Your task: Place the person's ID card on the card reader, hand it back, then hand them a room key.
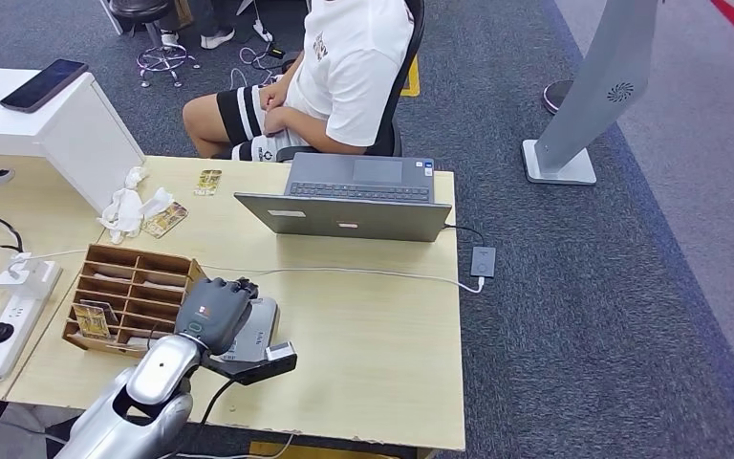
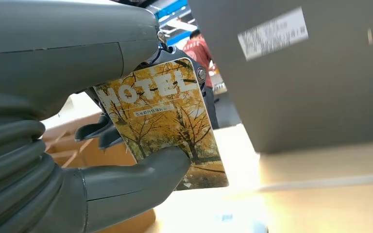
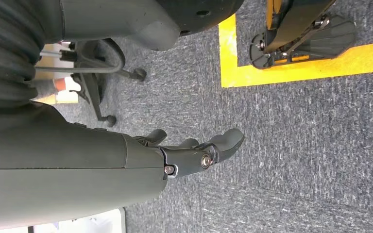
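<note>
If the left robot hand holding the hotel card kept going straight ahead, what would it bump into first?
Probably the back of the open laptop. The left robot hand, gripping the hotel card, points across bare table toward the laptop's lid, though depth is hard to judge.

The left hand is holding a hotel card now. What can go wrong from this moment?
1. The room key is pinched only between the left hand's thumb and fingers, so it might slip.
2. The open laptop stands between the hand and the seated person; a straight reach could hit its lid.
3. The white cable crosses the table and may snag.
</note>
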